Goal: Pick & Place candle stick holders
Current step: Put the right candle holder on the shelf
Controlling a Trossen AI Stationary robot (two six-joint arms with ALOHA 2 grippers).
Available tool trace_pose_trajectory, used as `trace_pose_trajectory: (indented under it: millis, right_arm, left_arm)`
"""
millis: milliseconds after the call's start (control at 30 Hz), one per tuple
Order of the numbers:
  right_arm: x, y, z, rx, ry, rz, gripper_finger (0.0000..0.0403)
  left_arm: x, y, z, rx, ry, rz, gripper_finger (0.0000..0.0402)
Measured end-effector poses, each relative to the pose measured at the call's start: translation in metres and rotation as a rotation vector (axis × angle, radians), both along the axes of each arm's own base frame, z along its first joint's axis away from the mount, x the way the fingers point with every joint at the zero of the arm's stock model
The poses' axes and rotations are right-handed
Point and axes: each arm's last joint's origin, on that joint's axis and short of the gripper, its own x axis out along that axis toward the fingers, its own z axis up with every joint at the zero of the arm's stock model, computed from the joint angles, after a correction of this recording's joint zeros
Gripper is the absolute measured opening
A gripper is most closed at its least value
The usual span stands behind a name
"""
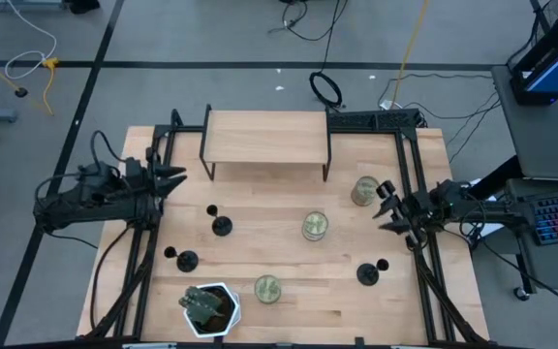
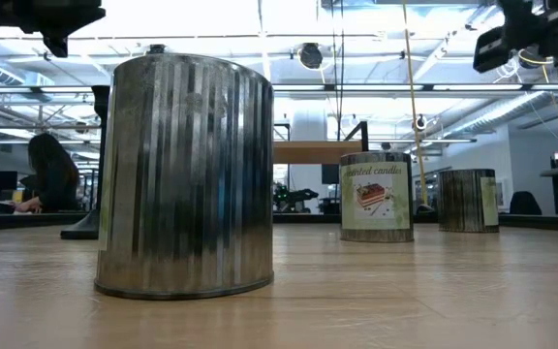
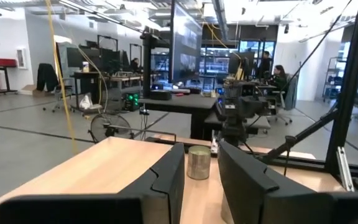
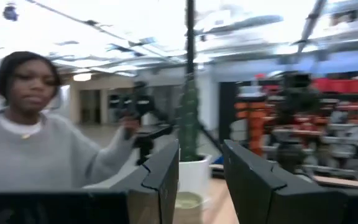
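At the table's left edge, left gripper (image 1: 175, 177) hangs in the air with its fingers (image 3: 166, 177) spread, nothing between them. Past its tips, across the table: a pale tin (image 3: 198, 163) and the other arm behind it.

Nearest to that gripper: a black candle stick holder (image 1: 219, 224) just inward of its tips, on the bare wood. A second holder (image 1: 183, 259) sits a bit further toward the near edge, well apart from the fingers. Wooden shelf (image 1: 266, 137) is beside the gripper, toward the table's far side.

Right gripper (image 1: 387, 206) hovers at the right edge, fingers (image 4: 164, 171) apart, gripping nothing. One tin (image 1: 364, 191) is just beside its tips, not clearly touching. Another tin (image 1: 315, 226) lies further inward, near mid-table. Third holder (image 1: 369, 272) is near this gripper, off toward the near edge, standing free.

Farther out from both: a third tin (image 1: 266, 288) by the near edge, next to the white pot with plant (image 1: 209, 307).

All three holders are upright on the table (image 1: 289, 310), none grasped.

Right wrist view: a person in a grey sweater (image 4: 39, 158) beyond the table, plus the pot (image 4: 194, 171).
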Motion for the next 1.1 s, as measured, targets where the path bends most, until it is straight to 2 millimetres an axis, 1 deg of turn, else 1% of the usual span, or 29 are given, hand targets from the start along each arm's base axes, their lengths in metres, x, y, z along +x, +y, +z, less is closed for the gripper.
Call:
trace_pose_trajectory:
  millis: [100,167,333,467,567,733,800,933,1100]
  right_arm:
    - [0.003,0.004,-0.002,-0.023,0.028,0.079,0.0118]
    - [0.005,0.007,-0.005,-0.018,0.067,0.112,0.013]
    - [0.011,0.014,-0.009,-0.02,0.121,0.181,0.0191]
    - [0.012,0.022,-0.013,-0.115,0.106,0.322,0.0237]
    - [0.013,0.028,-0.016,-0.164,0.107,0.372,0.0257]
    - [0.016,0.036,-0.022,-0.204,0.128,0.424,0.0267]
    - [0.017,0.038,-0.023,-0.208,0.139,0.431,0.0267]
    - [0.021,0.041,-0.025,-0.197,0.16,0.372,0.0267]
    - [0.024,0.048,-0.034,-0.218,0.231,0.412,0.0271]
  left_arm:
    - [0.0,0.0,0.001,-0.02,-0.012,-0.004,0.0104]
    - [0.0,0.0,0.001,-0.024,-0.016,-0.005,0.0104]
    - [0.0,0.0,0.001,-0.024,-0.016,0.0,0.0104]
    - [0.0,0.0,0.001,-0.031,-0.018,-0.002,0.0104]
    - [0.0,0.0,0.001,-0.041,-0.02,-0.003,0.0104]
    - [0.0,0.0,0.001,-0.104,-0.033,-0.013,0.0104]
    - [0.0,0.0,0.001,-0.103,-0.033,-0.013,0.0104]
    - [0.0,0.0,0.001,-0.103,-0.033,-0.013,0.0104]
    - [0.0,0.0,0.001,-0.103,-0.032,-0.013,0.0104]
